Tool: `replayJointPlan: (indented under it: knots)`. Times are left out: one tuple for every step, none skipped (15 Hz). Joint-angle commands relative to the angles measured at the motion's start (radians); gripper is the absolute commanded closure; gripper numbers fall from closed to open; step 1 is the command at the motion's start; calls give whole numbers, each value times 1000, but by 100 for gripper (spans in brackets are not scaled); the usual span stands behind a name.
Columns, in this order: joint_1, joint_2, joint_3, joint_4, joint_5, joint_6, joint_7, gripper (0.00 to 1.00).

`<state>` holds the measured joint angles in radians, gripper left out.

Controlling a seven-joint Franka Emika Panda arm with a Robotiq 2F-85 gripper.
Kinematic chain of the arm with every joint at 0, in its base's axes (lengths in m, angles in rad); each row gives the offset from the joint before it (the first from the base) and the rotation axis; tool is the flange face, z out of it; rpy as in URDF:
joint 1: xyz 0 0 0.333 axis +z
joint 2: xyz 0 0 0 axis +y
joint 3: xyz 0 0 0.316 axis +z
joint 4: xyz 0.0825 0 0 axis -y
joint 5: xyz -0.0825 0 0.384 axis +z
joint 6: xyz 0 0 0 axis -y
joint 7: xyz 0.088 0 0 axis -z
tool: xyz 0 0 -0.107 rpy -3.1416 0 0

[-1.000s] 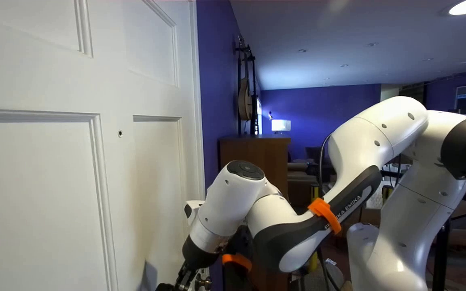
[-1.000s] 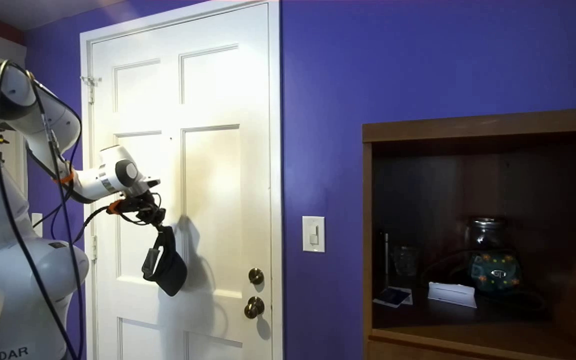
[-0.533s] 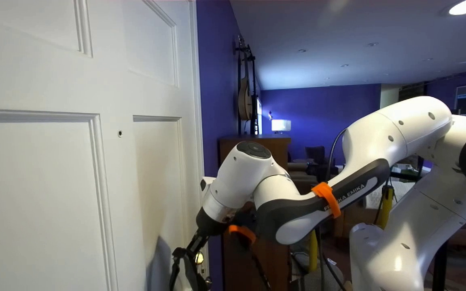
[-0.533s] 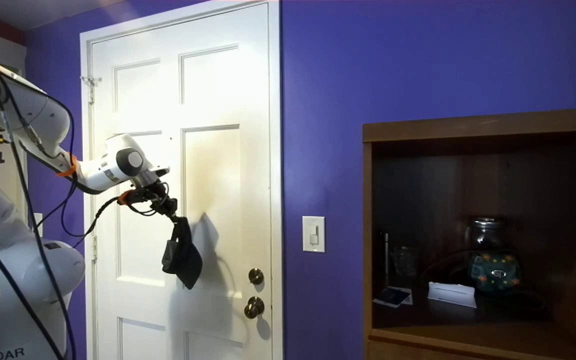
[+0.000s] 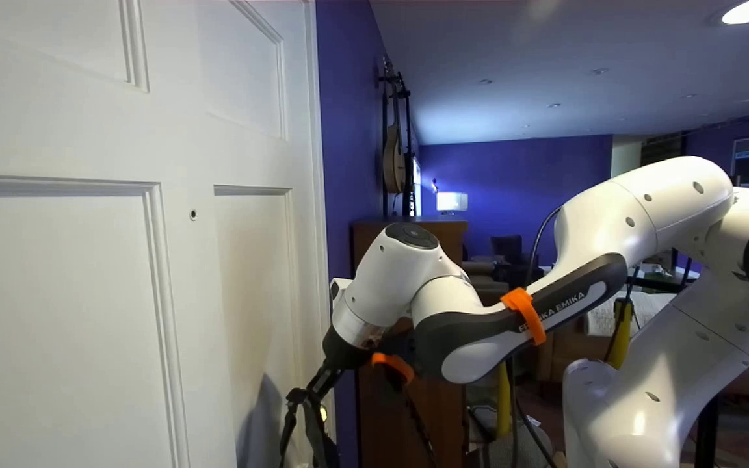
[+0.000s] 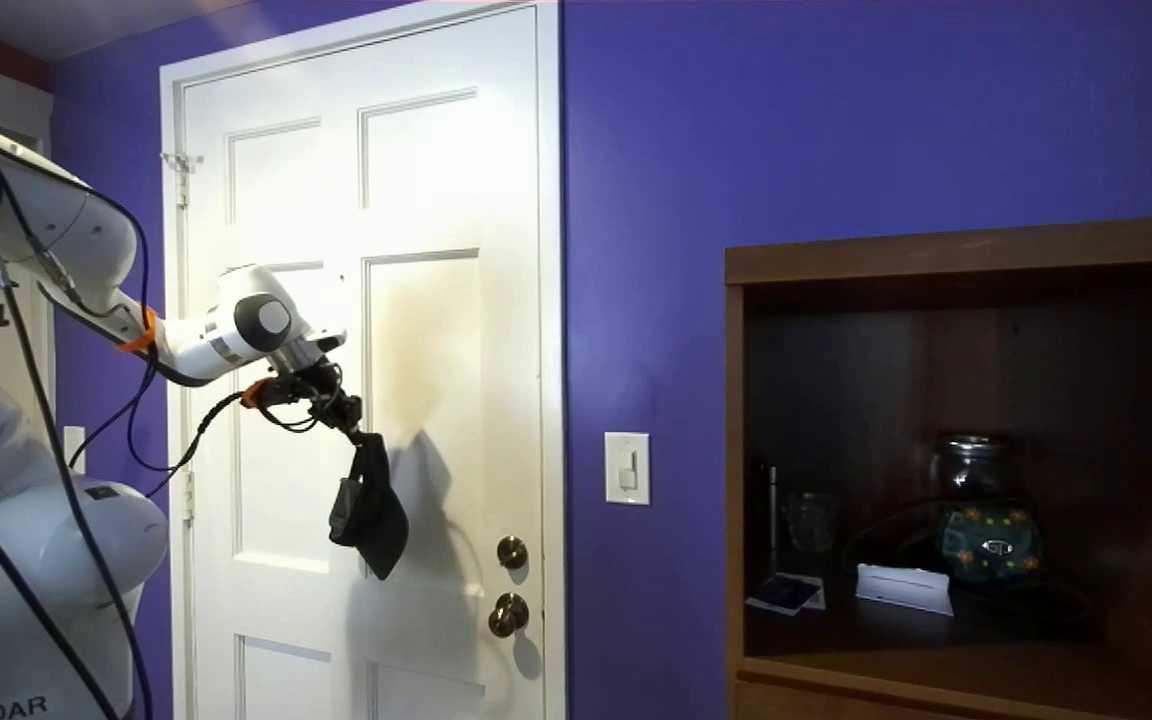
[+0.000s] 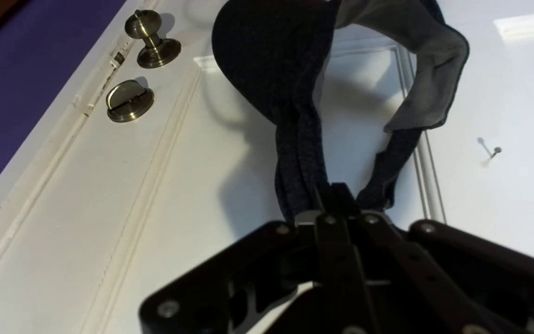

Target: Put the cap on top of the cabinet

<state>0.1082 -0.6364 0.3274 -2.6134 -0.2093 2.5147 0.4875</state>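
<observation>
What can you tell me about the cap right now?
The cap looks like soft, dark cloth, with a rounded brim, grey lining and a band making an open loop. It hangs brim-down from the gripper, whose shut fingers pinch its narrow strap, in front of the door and seemingly apart from it. The wrist view crops it.

In the wrist view we lose the far end of the cap [image 7: 290, 60] past the edge, and the gripper [image 7: 333, 188] hides the part it grips. In an exterior view the arm [image 5: 569, 286] blocks part of the cabinet [image 5: 446, 419]; in an exterior view the bag [image 6: 991, 542] covers part of the jar [image 6: 976, 463].
</observation>
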Motion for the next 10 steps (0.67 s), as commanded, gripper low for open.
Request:
replayJointPlan:
  knots:
    - [-19, -4, 18, 0, 22, 1, -17, 98]
    - [-19, -4, 18, 0, 22, 1, -17, 99]
    - [-41, 1, 36, 5, -2, 16, 1, 99]
    - [-66, 10, 49, 16, -14, 14, 22, 99]
    - [-107, 24, 55, 36, -22, 1, 49, 99]
    - [-138, 27, 61, 46, -27, -4, 70, 99]
    - [-190, 28, 69, 61, -38, -9, 109, 99]
    - [-228, 31, 70, 75, -44, -16, 133, 99]
    - [-269, 35, 65, 91, -56, -17, 152, 99]
    - [-311, 38, 62, 107, -69, -18, 174, 99]
